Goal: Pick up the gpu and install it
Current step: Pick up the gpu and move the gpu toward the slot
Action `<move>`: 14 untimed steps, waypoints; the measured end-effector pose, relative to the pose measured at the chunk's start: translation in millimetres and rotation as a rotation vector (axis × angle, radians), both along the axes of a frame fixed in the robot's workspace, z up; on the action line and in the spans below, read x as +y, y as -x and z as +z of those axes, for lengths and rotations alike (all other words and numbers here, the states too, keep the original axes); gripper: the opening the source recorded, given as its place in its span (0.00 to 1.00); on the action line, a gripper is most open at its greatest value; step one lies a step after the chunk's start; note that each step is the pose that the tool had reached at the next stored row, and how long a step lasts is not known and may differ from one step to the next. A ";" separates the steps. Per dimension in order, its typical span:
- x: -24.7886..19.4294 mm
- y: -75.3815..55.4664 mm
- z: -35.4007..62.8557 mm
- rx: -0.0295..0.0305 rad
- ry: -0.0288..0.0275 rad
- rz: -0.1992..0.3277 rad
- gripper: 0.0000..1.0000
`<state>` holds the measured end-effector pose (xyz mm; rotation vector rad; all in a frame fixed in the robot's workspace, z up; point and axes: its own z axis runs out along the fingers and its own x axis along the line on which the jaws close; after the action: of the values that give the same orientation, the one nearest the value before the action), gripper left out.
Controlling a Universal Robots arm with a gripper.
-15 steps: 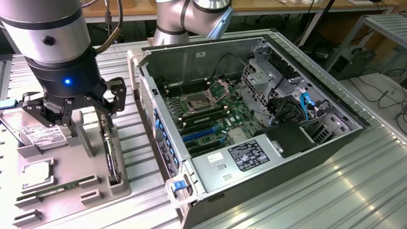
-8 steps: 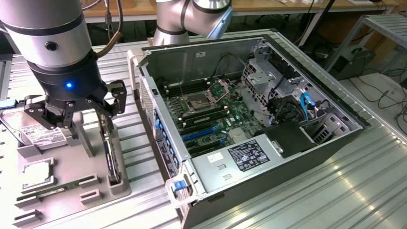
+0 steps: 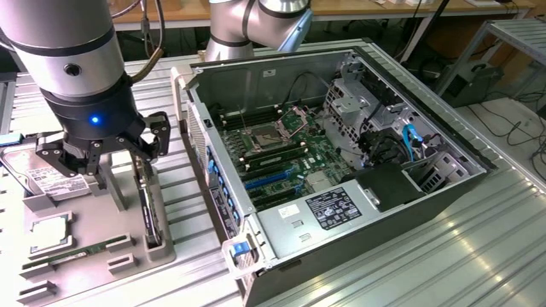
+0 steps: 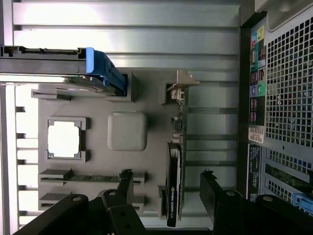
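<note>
Open computer case at three o'clock of grey tray, hard drive at ten, processor and RAM stick at seven

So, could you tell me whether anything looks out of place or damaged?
Nothing stands out. The gpu stands on edge in the grey tray, the open gripper hangs above it, and nothing looks spilled or damaged.

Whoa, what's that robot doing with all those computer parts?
The robot arm's gripper hangs open above a gray tray of computer parts. It is lined up over the gpu, which stands on its edge in a slot of the tray. The gripper isn't holding anything. The open computer case lies next to the tray, and the gpu has not been put into it yet.
</note>
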<state>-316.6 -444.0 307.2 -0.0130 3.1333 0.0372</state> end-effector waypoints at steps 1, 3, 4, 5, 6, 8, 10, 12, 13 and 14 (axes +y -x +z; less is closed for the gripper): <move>0.0 0.0 -1.1 0.0002 0.0000 0.000 0.66; 0.0 0.0 -3.3 0.0004 0.0001 0.000 0.66; 0.0 0.0 -4.8 0.0009 0.0002 0.000 0.66; 0.0 -0.3 -6.2 0.0011 0.0023 0.000 0.66; 0.0 -0.7 -7.7 0.0011 0.0057 0.000 0.66; 0.0 -1.1 -11.1 0.0010 0.0097 0.000 0.66; 0.0 -1.8 -14.8 0.0011 0.0129 0.000 0.66; 0.1 -2.8 -18.3 0.0011 0.0155 0.000 0.66; 0.1 -3.1 -19.9 0.0011 0.0166 0.000 0.66; 0.0 -3.5 -21.4 0.0010 0.0181 0.000 0.66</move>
<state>-313.1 -444.0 285.8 -0.0131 3.1346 0.0089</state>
